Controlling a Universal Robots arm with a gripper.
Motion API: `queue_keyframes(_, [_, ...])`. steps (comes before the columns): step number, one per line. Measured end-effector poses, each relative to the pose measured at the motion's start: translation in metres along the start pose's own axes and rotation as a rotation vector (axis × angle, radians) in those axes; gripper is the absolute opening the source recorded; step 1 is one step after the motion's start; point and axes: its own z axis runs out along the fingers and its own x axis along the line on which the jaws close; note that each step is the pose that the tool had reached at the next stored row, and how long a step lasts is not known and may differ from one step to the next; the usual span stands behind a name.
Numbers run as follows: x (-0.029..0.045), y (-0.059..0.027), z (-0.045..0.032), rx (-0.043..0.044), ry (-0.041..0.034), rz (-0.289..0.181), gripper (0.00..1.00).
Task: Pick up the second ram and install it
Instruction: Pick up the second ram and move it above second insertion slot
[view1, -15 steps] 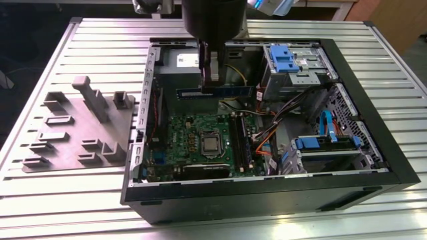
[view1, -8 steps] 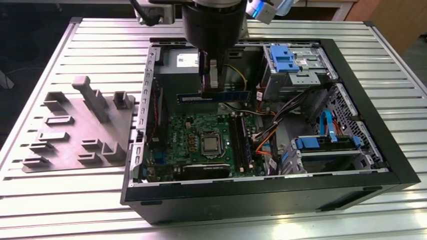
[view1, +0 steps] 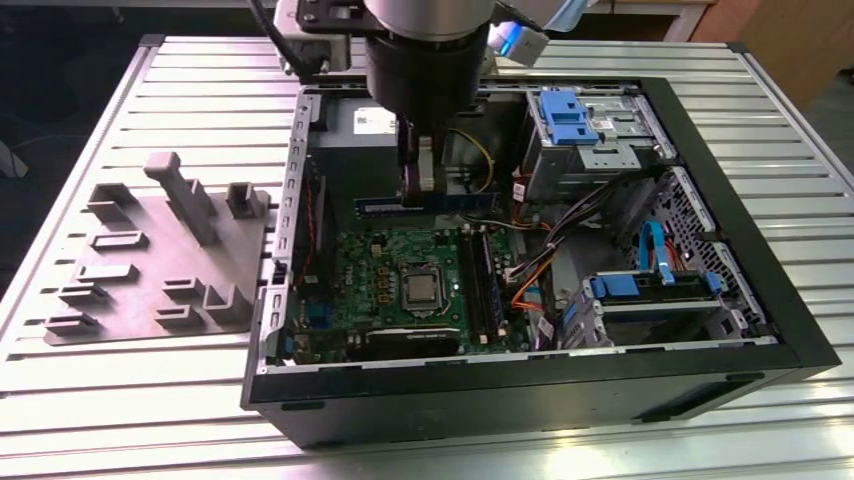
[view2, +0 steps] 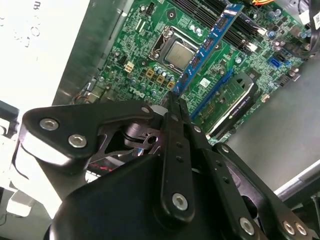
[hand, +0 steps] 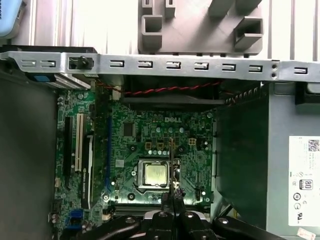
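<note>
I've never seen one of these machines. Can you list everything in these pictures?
table: one, silver slatted metal, under everything
computer case: one, black, open, on the table
motherboard: one, green, inside the case
processor: one, silver, on the motherboard
power supply: one, grey, beside the motherboard
drive cage: one, grey with blue clips, exterior view's right
fixture tray: one, grey, exterior view's left of the case
second ram: one, blue-green strip, above the motherboard
tool: one, black, shut on the second ram
</note>
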Motion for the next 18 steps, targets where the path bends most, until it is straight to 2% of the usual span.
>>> queue_keyframes(14, [0.0006,-0.0007,0.0253,0.0000,0.0001,0.000,0.11])
queue_keyframes(18, [0.0007,-0.0007,0.0269,-0.0001,0.0003,0.000,0.11])
